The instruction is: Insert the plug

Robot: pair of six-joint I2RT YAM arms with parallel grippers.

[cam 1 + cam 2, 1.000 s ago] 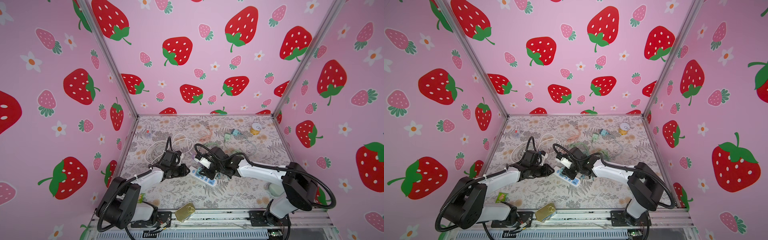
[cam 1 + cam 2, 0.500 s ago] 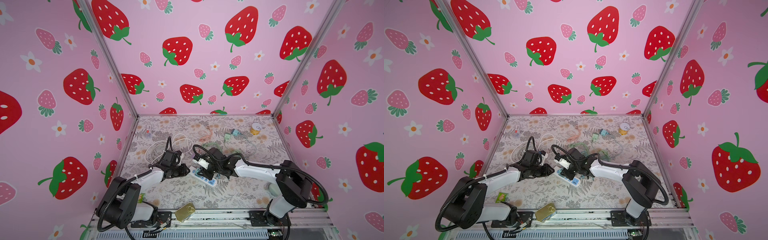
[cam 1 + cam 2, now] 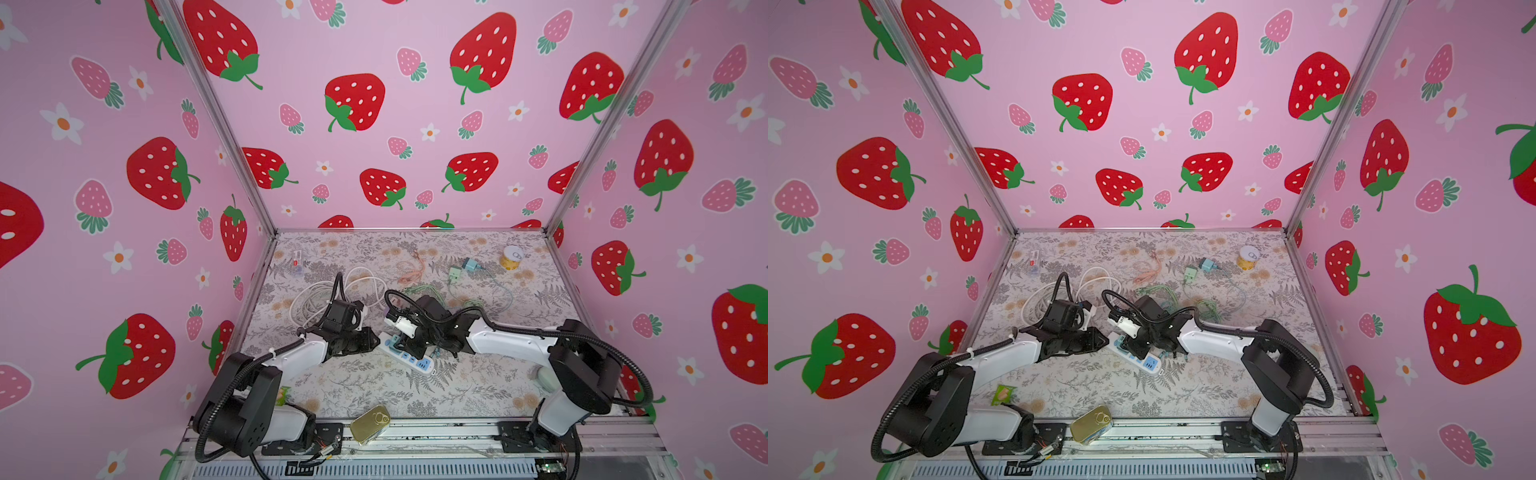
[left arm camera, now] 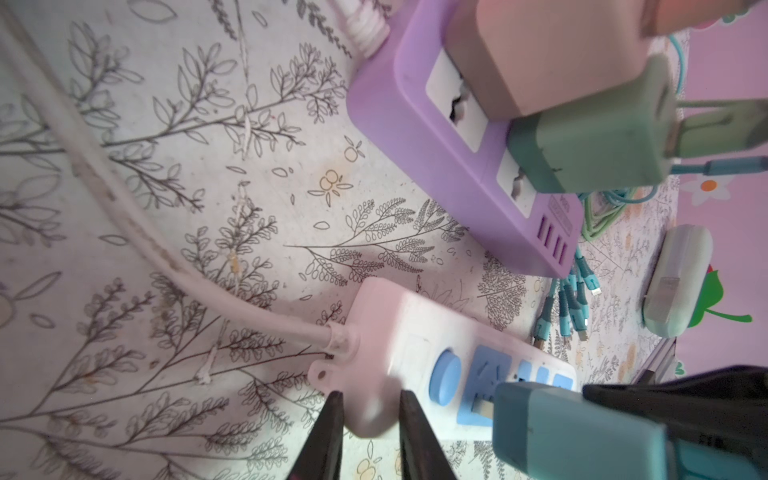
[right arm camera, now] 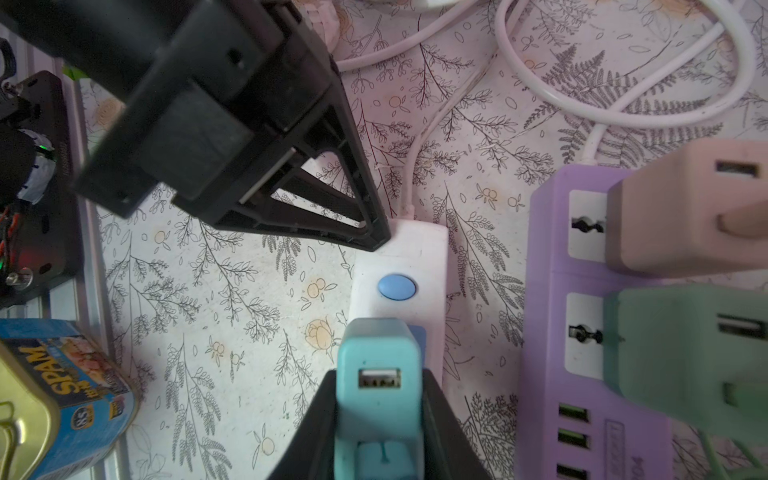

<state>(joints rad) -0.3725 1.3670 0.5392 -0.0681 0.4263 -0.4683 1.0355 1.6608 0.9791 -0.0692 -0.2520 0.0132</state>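
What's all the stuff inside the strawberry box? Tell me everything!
white power strip: one, white and blue, middle
teal plug: one, teal, at the strip's blue socket
purple power strip: one, purple, beside the white one
pink charger: one, pink, in the purple strip
green charger: one, green, in the purple strip
white cable: one coil, white, middle left
loose chargers: two, teal and green, back
orange cable: one, orange, back middle
yellow can: one, yellow, back right
Spam can: one, gold, front edge
green packet: one, green, front left
left gripper: one, black, shut on white power strip
right gripper: one, black, shut on the teal plug
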